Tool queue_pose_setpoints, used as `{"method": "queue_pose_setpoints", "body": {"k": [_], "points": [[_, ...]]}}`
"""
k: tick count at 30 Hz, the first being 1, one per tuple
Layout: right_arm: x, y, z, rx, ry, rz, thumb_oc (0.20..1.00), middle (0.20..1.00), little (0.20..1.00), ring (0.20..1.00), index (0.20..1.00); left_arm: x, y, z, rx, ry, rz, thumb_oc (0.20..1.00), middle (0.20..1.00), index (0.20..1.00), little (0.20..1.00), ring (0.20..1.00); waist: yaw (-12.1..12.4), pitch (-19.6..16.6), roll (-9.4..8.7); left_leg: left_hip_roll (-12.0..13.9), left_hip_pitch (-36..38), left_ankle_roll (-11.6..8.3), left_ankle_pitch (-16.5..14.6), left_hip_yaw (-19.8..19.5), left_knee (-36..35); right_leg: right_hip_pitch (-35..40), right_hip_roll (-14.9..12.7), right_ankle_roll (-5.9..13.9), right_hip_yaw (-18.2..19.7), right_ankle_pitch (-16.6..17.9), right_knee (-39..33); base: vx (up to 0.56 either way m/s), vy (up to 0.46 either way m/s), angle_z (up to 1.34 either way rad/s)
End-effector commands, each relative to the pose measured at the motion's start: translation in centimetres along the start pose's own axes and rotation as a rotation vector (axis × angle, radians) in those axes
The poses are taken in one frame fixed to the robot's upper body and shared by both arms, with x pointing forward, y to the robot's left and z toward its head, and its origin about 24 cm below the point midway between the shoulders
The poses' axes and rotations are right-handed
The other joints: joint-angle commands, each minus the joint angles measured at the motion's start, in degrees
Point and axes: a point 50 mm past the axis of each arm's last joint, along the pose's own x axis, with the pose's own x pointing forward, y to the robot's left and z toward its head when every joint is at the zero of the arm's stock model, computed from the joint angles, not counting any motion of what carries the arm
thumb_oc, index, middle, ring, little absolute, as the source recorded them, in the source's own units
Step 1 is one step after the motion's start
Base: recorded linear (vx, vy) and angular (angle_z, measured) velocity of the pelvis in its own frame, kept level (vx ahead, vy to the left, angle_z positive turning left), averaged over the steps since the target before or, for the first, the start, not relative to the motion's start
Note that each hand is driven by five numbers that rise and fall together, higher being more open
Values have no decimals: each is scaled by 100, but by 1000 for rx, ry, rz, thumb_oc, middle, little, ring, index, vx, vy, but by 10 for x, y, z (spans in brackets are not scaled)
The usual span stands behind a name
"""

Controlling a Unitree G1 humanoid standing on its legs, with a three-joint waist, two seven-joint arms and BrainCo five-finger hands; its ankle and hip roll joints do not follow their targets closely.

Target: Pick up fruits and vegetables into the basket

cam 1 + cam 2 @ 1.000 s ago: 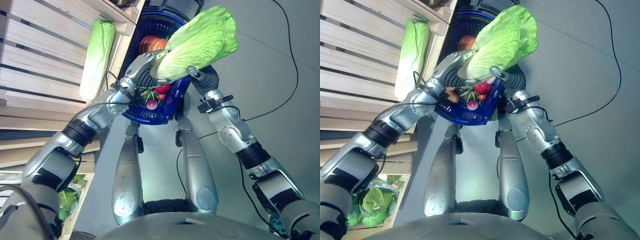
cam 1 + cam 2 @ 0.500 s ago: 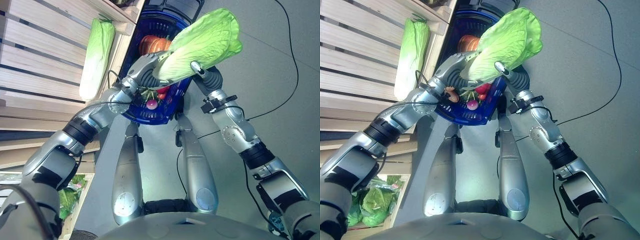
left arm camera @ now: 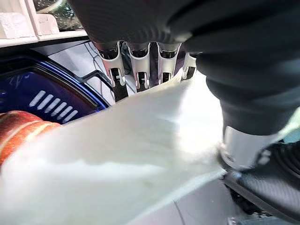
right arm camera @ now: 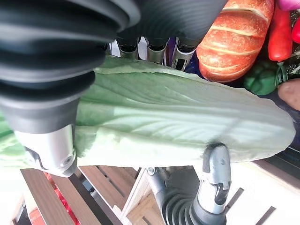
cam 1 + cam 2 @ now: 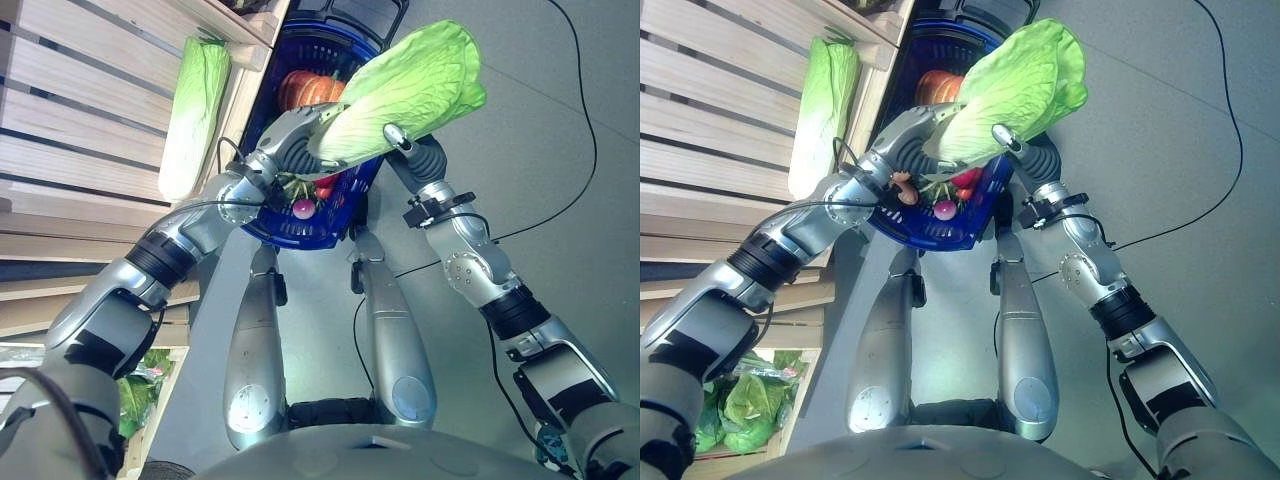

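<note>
One cabbage point(image 5: 405, 95) is gripped from both sides, the left hand point(image 5: 295, 140) curled round its pale stem end and the right hand point(image 5: 400, 140) pinched on its flank. Over the last second it is seen held about level above the blue basket point(image 5: 300, 235), so the drop is judged close but not yet made. Inside the basket, an orange pumpkin point(image 5: 305, 88), red peppers point(image 5: 325, 180) and a pink radish point(image 5: 303, 208) are already lodged. A second cabbage point(image 5: 195, 115) is left on the wooden shelf point(image 5: 80, 150).
</note>
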Motion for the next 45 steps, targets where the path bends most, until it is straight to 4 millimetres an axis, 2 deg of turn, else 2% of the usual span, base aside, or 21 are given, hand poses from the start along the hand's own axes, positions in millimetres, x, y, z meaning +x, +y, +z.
{"method": "queue_pose_setpoints", "body": {"k": [1, 7, 12, 18, 25, 37, 45], "points": [[9, 50, 43, 57, -280, 281, 200, 200, 200, 200, 200, -15, -16, -23, -127, 151, 31, 1000, 1000, 1000, 1000, 1000, -55, -166, 38, -227, -43, 92, -106, 29, -166, 315, 226, 340, -395, -505, 263, 0, 0, 0], [7, 52, 39, 61, -287, 268, 200, 200, 200, 200, 200, -21, -16, -20, -428, 114, 211, 1000, 1000, 1000, 1000, 1000, -8, -166, 25, -241, -52, 98, -141, 7, -120, 302, 234, 325, -414, -565, 340, 0, 0, 0], [7, 53, 37, 63, -293, 256, 200, 200, 200, 200, 200, -25, -6, -16, -642, 55, 396, 1000, 1000, 1000, 1000, 1000, 14, -166, 15, -268, -58, 112, -156, -32, -92, 289, 244, 300, -424, -586, 383, 1, -5, 1], [7, 52, 40, 63, -297, 233, 200, 200, 200, 200, 200, -31, 11, -20, -687, 54, 602, 1000, 1000, 1000, 1000, 1000, 31, -166, -2, -302, -46, 120, -182, -65, -31, 320, 256, 254, -423, -625, 421, 4, -6, 2], [7, 49, 42, 42, -307, 208, 200, 200, 200, 200, 200, -45, 30, -38, -807, 131, 854, 1000, 1000, 1000, 1000, 1000, 23, -166, 7, -317, -57, 114, -175, -87, -9, 320, 265, 213, -410, -652, 432, 0, 0, 0], [4, 34, 51, -36, -336, 145, 200, 200, 200, 200, 200, -65, 40, -66, -730, 279, 1028, 1000, 1000, 1000, 1000, 1000, -21, -166, 51, -318, -9, 99, -193, -79, 15, 361, 264, 164, -405, -730, 473, 0, 0, 0], [6, 26, 51, -102, -315, 85, 200, 200, 200, 200, 200, -72, 41, -79, -696, 362, 1069, 1000, 1000, 1000, 1000, 1000, -29, -166, 80, -322, 5, 86, -183, -93, 14, 372, 255, 151, -411, -747, 475, 0, 0, 0]]}}
